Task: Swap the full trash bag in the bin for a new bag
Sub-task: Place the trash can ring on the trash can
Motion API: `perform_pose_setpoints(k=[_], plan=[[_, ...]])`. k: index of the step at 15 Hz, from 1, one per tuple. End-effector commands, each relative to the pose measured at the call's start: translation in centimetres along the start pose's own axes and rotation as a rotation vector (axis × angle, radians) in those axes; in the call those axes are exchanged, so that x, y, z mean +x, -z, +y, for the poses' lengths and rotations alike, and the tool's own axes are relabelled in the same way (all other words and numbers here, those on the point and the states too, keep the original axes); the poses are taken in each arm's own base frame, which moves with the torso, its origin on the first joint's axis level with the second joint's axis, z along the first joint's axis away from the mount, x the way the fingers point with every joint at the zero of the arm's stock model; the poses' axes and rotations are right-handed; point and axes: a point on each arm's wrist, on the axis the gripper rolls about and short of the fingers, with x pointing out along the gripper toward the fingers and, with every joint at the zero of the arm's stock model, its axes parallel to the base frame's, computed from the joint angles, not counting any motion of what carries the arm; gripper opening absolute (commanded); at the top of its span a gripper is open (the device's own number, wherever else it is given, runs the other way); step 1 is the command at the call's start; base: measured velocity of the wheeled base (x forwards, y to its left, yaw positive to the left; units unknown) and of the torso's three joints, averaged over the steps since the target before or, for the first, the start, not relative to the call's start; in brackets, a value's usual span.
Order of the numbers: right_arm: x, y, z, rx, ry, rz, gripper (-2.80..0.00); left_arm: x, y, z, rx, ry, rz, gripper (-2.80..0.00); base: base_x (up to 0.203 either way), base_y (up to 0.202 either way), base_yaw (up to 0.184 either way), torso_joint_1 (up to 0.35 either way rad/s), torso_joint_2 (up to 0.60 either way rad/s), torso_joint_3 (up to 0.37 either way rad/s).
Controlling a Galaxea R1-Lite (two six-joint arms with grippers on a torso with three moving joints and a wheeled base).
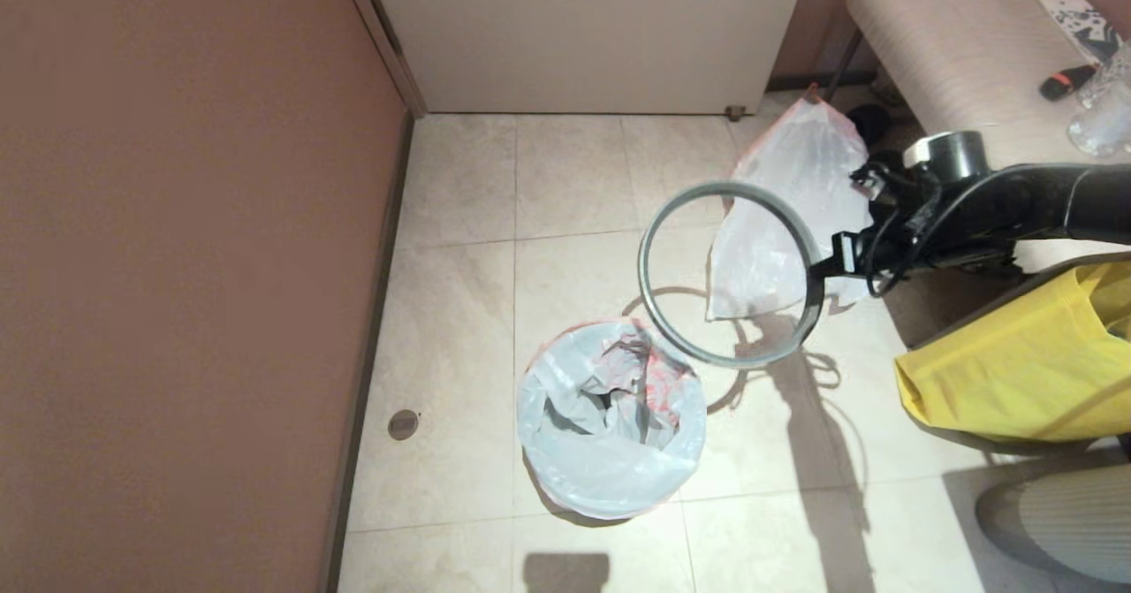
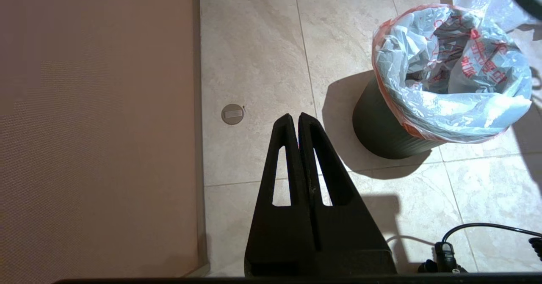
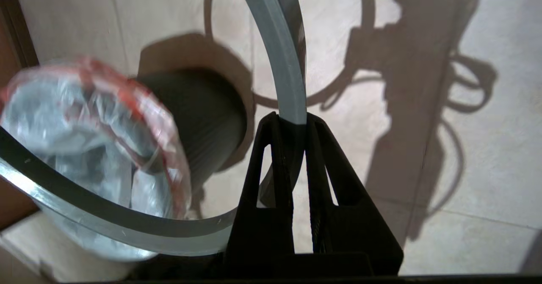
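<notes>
The bin stands on the tiled floor near the brown wall, lined with the new bag, whose orange-red hem is folded out over the rim; the crumpled plastic fills the mouth, so the inside of the bin cannot be made out. Beyond it, by the pale bench, the full trash bag sits on the floor, gathered to a red point; its contents are hard to tell here and the ring hides part of it. A yellow fabric bag is cut off at the right edge. The grey ring hangs in the air above the floor between the two bags, pinched at its edge by the right claw. The left claw is parked beside the wall, fingers pressed together on nothing
</notes>
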Motion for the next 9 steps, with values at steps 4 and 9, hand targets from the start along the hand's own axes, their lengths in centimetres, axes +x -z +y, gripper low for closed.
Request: perform_pose_setpoints(k=[4, 9], plan=[[2.3, 3.2, 7.0, -0.182, -0.131, 0.232, -2.80, 0.0, 0.0, 0.0, 0.000, 0.000, 0.000, -2.80, 0.000, 0.000, 0.000, 0.000, 0.00, 0.000], [3.5, 5.9, 12.1, -0.270, -0.195, 0.326, -2.80, 0.0, 0.0, 0.0, -0.001, 0.000, 0.001, -2.80, 0.000, 0.000, 0.000, 0.000, 0.00, 0.000]])
